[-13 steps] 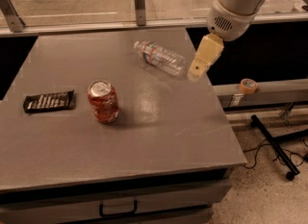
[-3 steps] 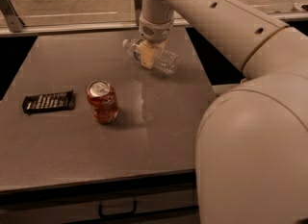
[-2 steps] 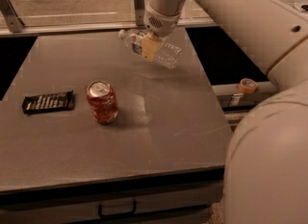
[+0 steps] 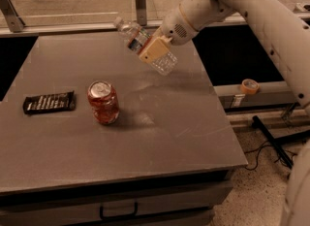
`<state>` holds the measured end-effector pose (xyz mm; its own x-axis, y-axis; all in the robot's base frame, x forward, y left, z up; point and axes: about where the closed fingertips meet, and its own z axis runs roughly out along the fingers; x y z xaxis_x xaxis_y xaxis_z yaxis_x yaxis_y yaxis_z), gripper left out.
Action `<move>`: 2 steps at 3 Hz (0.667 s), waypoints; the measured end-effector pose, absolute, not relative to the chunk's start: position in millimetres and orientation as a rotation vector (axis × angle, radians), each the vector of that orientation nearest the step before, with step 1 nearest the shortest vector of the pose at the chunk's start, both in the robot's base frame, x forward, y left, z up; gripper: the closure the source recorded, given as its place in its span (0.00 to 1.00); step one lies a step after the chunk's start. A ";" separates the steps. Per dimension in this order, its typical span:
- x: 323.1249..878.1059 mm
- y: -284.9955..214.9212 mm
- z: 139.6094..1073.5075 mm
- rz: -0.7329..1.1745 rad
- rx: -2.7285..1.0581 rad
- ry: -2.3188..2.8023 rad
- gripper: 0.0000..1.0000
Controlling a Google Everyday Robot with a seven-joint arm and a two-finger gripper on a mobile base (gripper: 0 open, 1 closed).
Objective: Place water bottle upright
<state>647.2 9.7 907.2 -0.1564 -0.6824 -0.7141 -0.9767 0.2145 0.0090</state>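
Camera view, upper middle of the frame: my gripper (image 4: 156,53) reaches in from the upper right, and its pale fingers (image 4: 151,49) are closed across the body of the water bottle (image 4: 137,38), clamping it just below the label band. The bottle is in my grasp, not beside me, and looks to hang clear of the surface (image 4: 160,128), over its far edge. Its long axis runs on a slant, with the cap toward the upper left and the ribbed base toward the lower right, nearest the surface. To stand it up, I judge the wrist must turn until the cap points straight up, then lower the base flat. Lower left, well apart, stand a red soda can (image 4: 103,102) and a dark packet (image 4: 49,102).
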 end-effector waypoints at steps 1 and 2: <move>625.9 10.7 929.6 0.890 -1.462 1.694 1.00; 619.3 16.9 937.7 0.931 -1.456 1.663 1.00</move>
<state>619.3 16.9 937.7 -0.0964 -0.4682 -0.8783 -0.9935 0.0984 0.0566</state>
